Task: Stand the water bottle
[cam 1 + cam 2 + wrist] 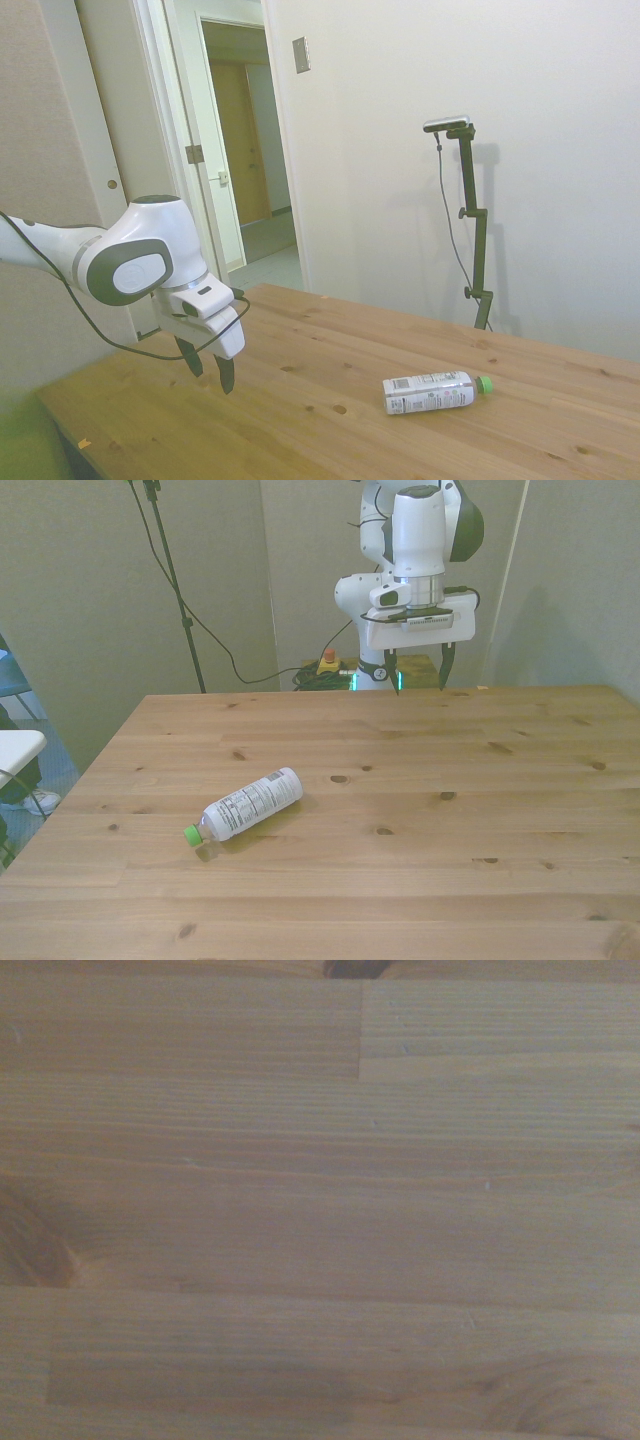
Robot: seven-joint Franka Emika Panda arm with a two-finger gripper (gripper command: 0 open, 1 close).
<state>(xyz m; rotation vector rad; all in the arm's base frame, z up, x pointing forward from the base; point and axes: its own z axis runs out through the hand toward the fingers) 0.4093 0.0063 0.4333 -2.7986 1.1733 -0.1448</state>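
Note:
The water bottle (430,392) (250,804) lies on its side on the wooden table (430,780), a clear bottle with a white printed label and a green cap. In the front view its cap points toward the near left. My gripper (207,368) (418,670) hangs above the table's far edge, well away from the bottle, open with nothing between its fingers. The wrist view shows only bare wood planks (320,1210).
An open doorway (245,150) and a white wall lie beyond the table in the side view. Cables and a small yellow box with a red button (327,663) sit on a wooden stand behind the table's far edge.

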